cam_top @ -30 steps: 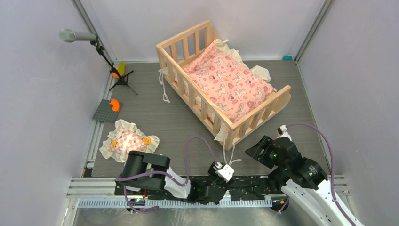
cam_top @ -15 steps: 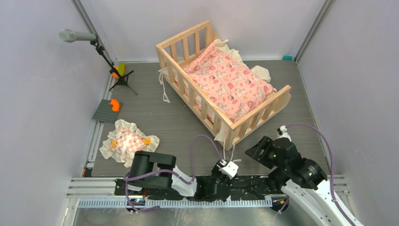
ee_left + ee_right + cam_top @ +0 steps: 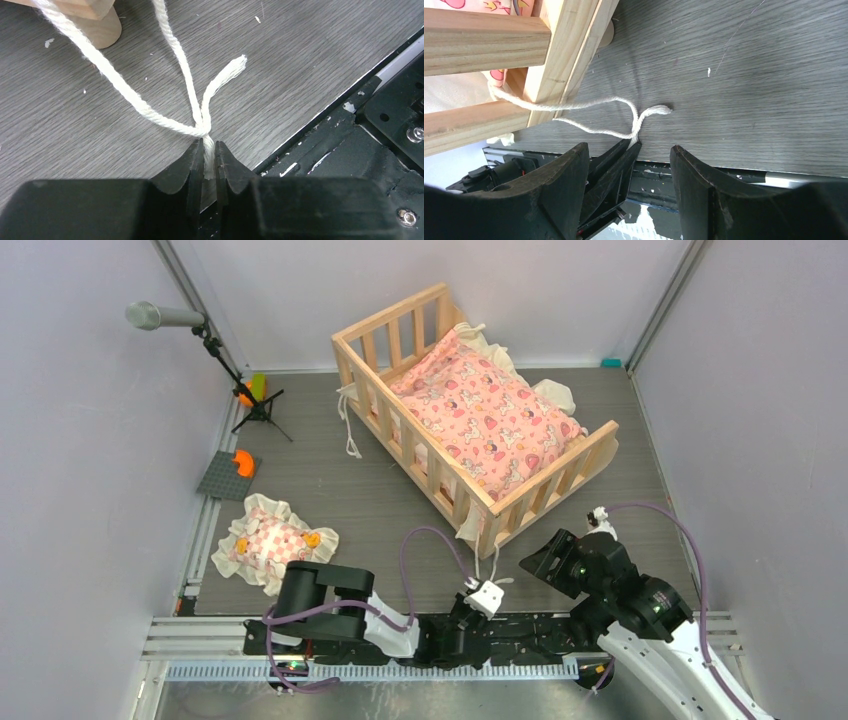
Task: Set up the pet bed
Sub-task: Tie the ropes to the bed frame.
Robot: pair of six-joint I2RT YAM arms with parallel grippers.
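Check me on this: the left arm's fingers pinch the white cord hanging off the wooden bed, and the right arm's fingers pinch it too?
Not quite. The left fingers do pinch the cord off the pet bed, but the right fingers stand wide open, holding nothing; the right wrist view shows it.

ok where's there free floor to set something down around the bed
Widest bare floor: between the pillow and the long rail of the bed. A smaller strip runs between its foot end and the right wall. Crowded: the near corner, where the left gripper pinches the cord and the right gripper hangs open.
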